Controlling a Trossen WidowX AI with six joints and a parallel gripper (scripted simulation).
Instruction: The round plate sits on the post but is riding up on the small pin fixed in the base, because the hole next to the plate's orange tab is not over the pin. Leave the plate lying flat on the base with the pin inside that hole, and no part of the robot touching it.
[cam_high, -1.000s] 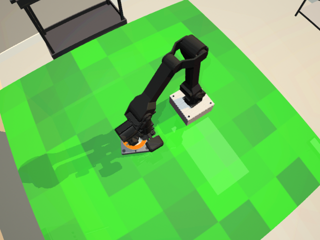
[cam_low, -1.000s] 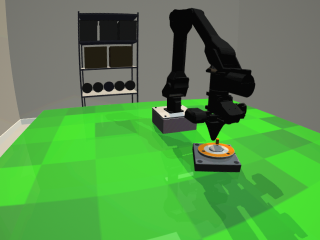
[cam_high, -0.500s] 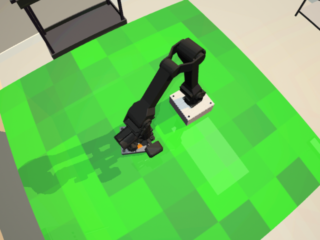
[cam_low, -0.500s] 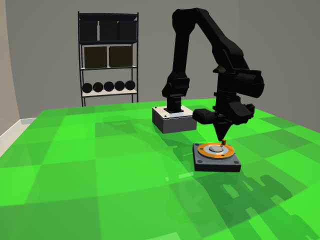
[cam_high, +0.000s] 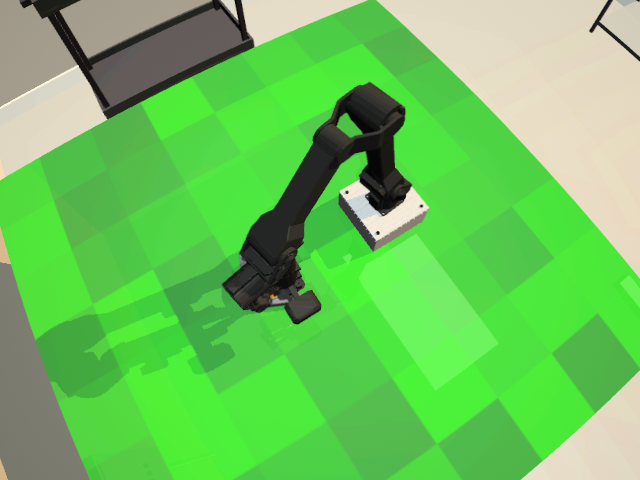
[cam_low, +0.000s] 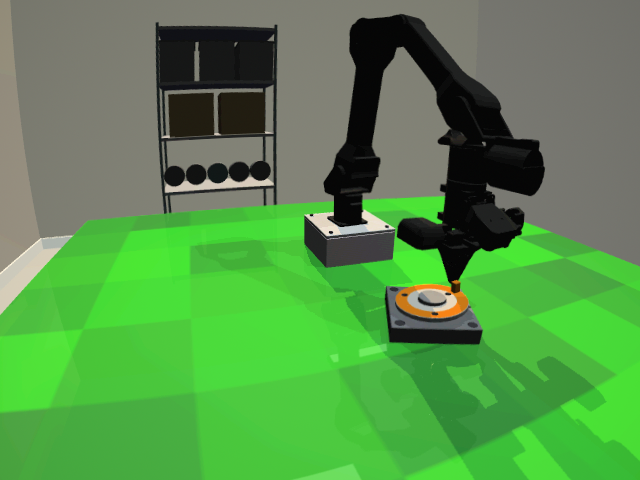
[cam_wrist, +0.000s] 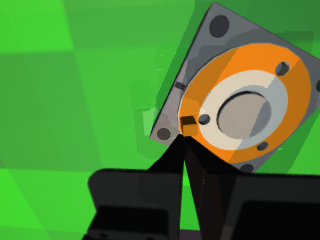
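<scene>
The round orange plate with a white ring sits around the grey post over the grey square base. Its orange tab stands up at the rim, and a dark hole is just inward of it. No pin can be made out; I cannot tell whether the plate lies fully flat. My gripper is shut and empty, its tips right beside the tab, touching or nearly so. In the top view the arm hides nearly all of the plate and base.
The arm's white mounting block stands behind the base on the green table. A shelf rack stands beyond the table, and a dark cart is past its edge.
</scene>
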